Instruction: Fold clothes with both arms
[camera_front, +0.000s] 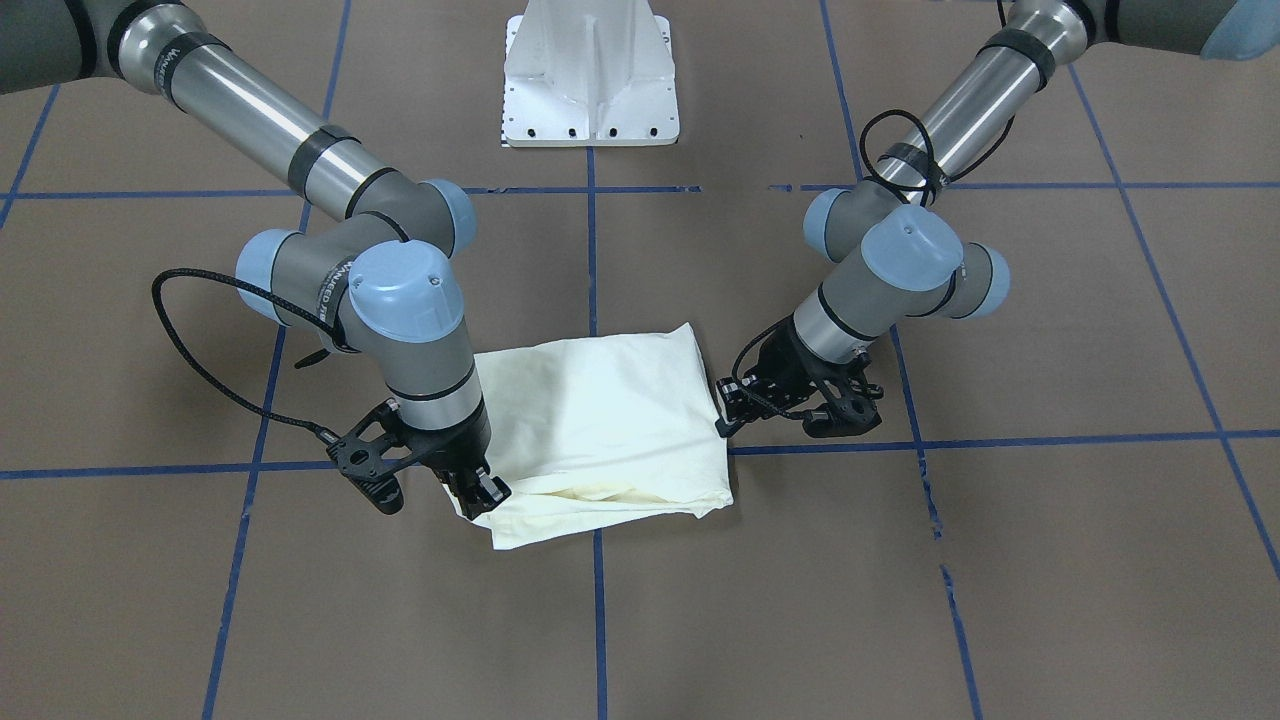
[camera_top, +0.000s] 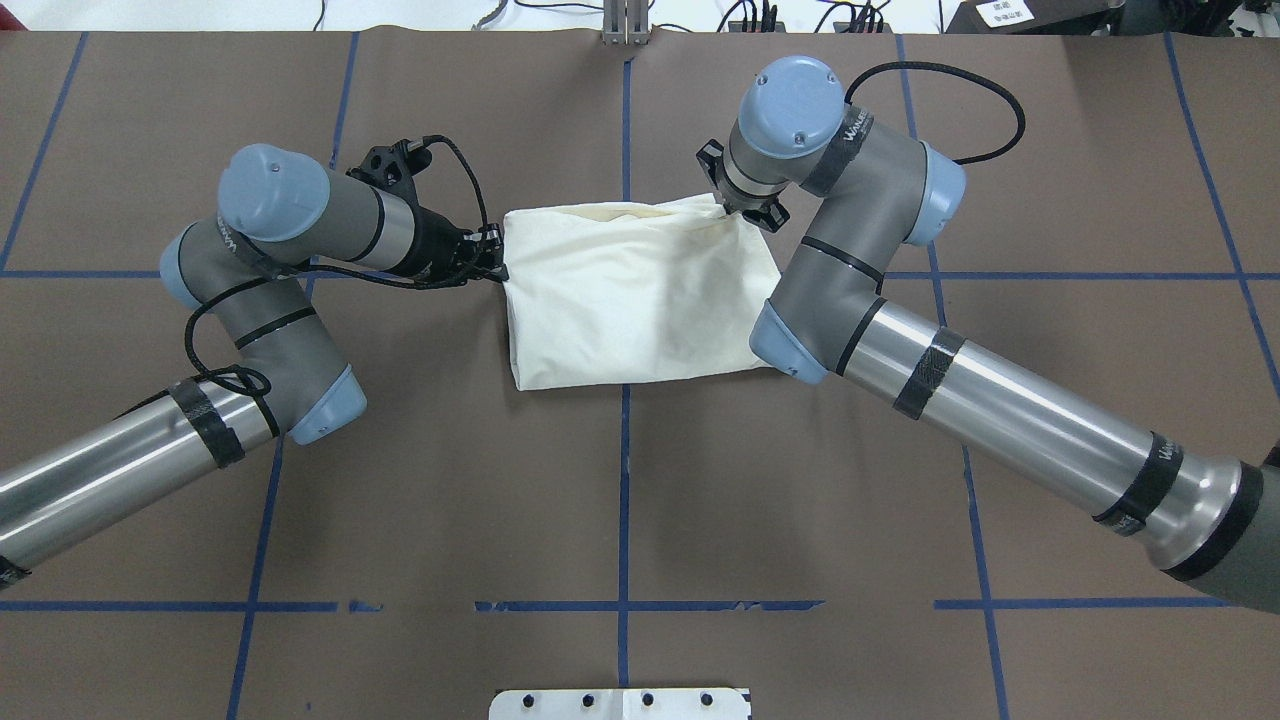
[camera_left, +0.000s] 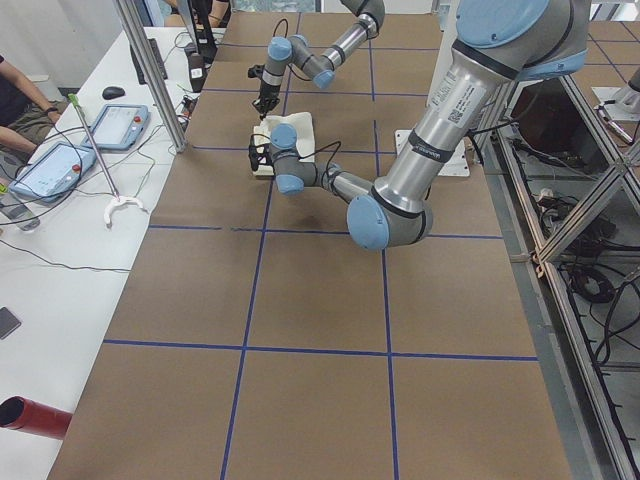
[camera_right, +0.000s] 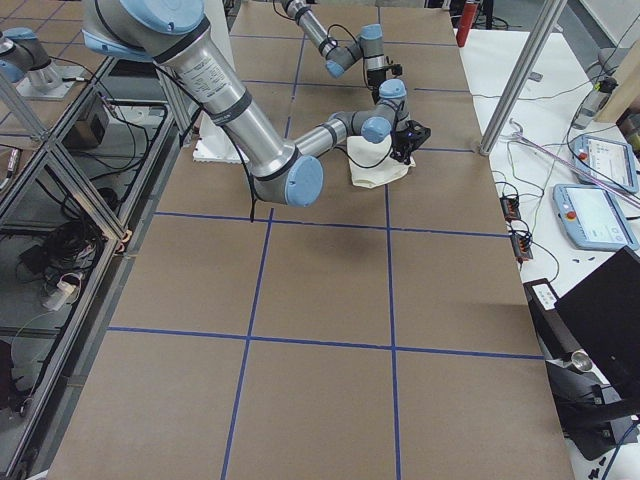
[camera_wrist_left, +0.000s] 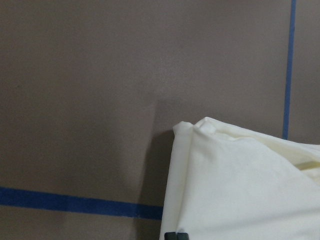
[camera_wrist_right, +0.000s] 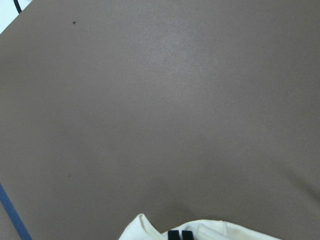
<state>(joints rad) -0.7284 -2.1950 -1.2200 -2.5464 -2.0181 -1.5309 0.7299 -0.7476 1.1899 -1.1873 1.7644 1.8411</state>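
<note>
At the middle of the desk (camera_top: 620, 500) the cream T-shirt (camera_top: 630, 300) lies folded into a rough rectangle, flat, over a crossing of the blue tape lines (camera_top: 623, 480); only plain cream cloth shows. Layered fold edges show along its side away from the robot, seen best in the front-facing view. The left arm (camera_top: 250, 260) comes in low and bent, and the left gripper (camera_top: 488, 255) sits at the shirt's edge on the robot's left, near the far corner. In the left wrist view its fingertips (camera_wrist_left: 176, 235) are pressed together right on the cloth's edge, so it reads as closed with a pinch of shirt. The right arm (camera_top: 850, 290) bends over the shirt's right side with the wrist pointing down, and the right gripper (camera_top: 735, 205) is at the far right corner of the shirt. The right wrist view shows its fingertips (camera_wrist_right: 174, 234) side by side with no gap, on the cream cloth, closed on that corner. Both grippers are low, at desk level, touching the shirt. A white pedestal base (camera_front: 590, 80) stands on the desk on the robot's side, well apart from the shirt. A side table (camera_left: 60, 200) with two tablets (camera_left: 50, 170) runs along the desk in the left exterior view, and a person's arm (camera_left: 15, 95) shows at its edge
</note>
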